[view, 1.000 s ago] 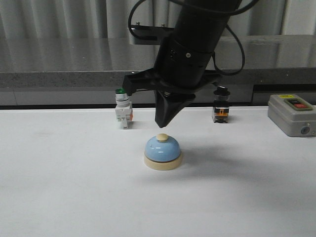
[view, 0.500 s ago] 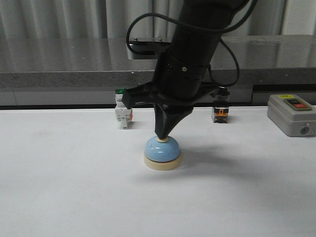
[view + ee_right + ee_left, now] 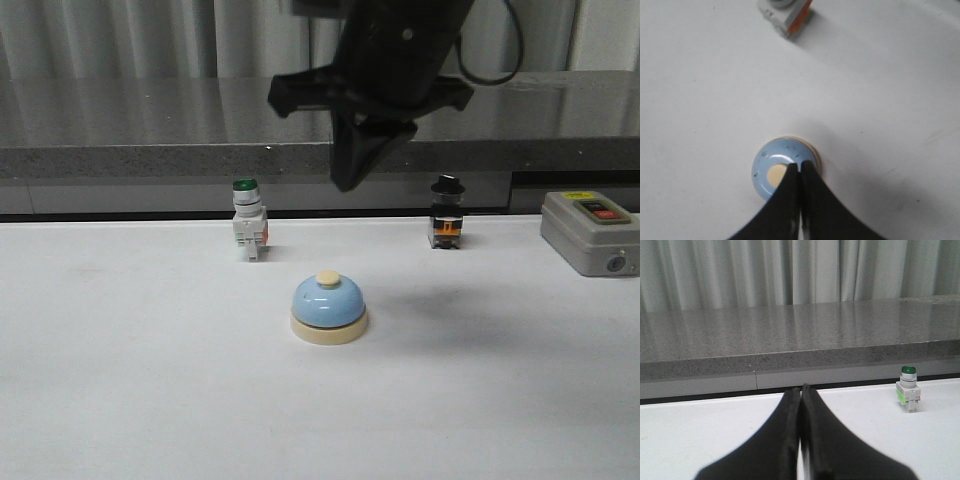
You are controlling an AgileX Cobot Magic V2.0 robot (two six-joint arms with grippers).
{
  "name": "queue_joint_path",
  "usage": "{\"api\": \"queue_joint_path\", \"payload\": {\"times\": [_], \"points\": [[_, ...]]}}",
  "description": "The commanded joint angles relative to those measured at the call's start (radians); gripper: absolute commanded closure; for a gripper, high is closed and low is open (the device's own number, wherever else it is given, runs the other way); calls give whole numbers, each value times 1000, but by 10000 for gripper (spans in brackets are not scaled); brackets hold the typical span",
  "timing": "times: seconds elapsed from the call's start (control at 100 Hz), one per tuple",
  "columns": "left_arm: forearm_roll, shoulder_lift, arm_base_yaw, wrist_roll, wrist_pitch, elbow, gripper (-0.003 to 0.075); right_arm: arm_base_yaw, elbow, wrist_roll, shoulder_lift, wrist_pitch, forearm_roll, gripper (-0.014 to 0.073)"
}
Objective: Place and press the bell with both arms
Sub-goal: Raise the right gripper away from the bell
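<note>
Front view showed the bell point(image 3: 329, 309) sitting upright on the white table point(image 3: 120, 400), well below the right gripper point(image 3: 347, 183), whose fingers were pressed together and empty, like the left gripper point(image 3: 800, 392); its glossy dome looked slippery, so gripping the cream base seemed safest.

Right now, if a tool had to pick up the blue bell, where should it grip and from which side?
Probably the cream base rim of the bell, approached from straight above with fingers straddling it. The glossy dome slopes and would likely slip; the base has a short upright edge. The right tool hangs closed above it and would need opening first.
</note>
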Motion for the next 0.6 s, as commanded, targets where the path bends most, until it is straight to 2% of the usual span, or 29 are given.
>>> {"api": "queue_joint_path", "payload": {"times": [0.0, 0.24, 0.59], "points": [[0, -28, 2, -15, -81, 43, 741, -37, -23, -2, -100, -25, -11, 654], [0, -28, 2, -15, -81, 43, 741, -152, 105, -2, -263, -39, -45, 654], [0, -28, 2, -15, -81, 43, 741, -375, 431, -2, -633, -177, -45, 654]]}}
